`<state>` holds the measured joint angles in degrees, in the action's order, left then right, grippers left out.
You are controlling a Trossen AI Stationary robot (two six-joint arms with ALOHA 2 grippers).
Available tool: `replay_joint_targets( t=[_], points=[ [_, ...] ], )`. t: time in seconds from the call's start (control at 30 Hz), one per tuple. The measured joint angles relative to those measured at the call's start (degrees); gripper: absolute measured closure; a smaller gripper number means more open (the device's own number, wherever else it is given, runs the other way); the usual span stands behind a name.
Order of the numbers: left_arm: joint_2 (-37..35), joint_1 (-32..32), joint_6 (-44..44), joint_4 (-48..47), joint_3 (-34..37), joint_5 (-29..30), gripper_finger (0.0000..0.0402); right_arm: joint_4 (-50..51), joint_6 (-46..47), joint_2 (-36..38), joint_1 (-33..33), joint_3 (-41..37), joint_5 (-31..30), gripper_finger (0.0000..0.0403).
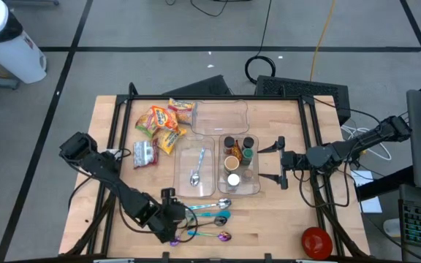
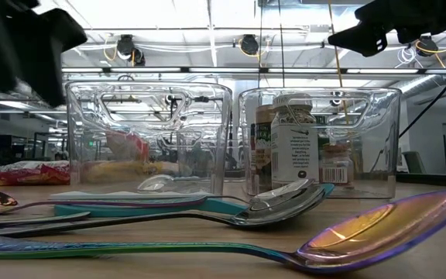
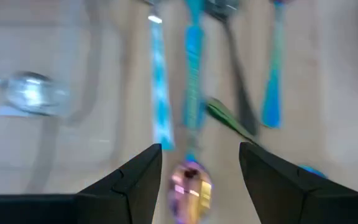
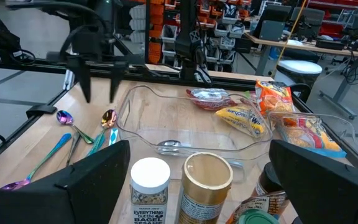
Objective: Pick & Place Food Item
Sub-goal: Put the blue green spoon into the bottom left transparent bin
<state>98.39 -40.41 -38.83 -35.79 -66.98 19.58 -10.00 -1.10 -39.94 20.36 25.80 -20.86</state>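
Several snack packets (image 1: 161,126) lie flat on the table's far left part; they also show in the right wrist view (image 4: 260,112). Two clear bins stand mid-table: the left bin (image 1: 183,169) holds a silver spoon (image 1: 196,169), and the right bin (image 1: 257,166) holds several jars (image 1: 238,155). My left gripper (image 1: 175,216) is open above the coloured spoons (image 1: 212,216) near the table's near edge, with an iridescent spoon bowl (image 3: 190,184) showing below the gap between its fingers. My right gripper (image 1: 279,165) is open and empty just right of the jar bin.
A red round object (image 1: 316,241) sits at the near right corner. A third clear bin (image 1: 221,115) stands behind the other two. Black frame rails (image 1: 115,131) run along the table's left and right sides. Bare wood lies between the jar bin and the right rail.
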Motion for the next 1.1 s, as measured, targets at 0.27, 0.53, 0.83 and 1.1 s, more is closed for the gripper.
replay_joint_targets(
  t=[0.27, 0.53, 0.83, 1.1],
  points=[
    [0.0, 2.1, 0.2, -0.9, 0.0, 5.2, 0.0179, 0.0, 0.0, 0.0, 0.0, 0.0, 0.0, 0.0023],
    [0.0, 5.0, 2.8, -0.9, 0.0, 7.9, 0.0179, 0.0, 0.0, 0.0, 0.0, 0.0, 0.0, 0.0023],
    [0.0, 5.5, 8.0, 3.1, 0.0, 8.3, 0.0179, 0.0, 0.0, 0.0, 0.0, 0.0, 0.0, 0.0023],
    [0.0, 2.5, 9.1, 9.1, 0.0, -3.8, 0.0179, 0.0, 0.0, 0.0, 0.0, 0.0, 0.0, 0.0023]
  ],
)
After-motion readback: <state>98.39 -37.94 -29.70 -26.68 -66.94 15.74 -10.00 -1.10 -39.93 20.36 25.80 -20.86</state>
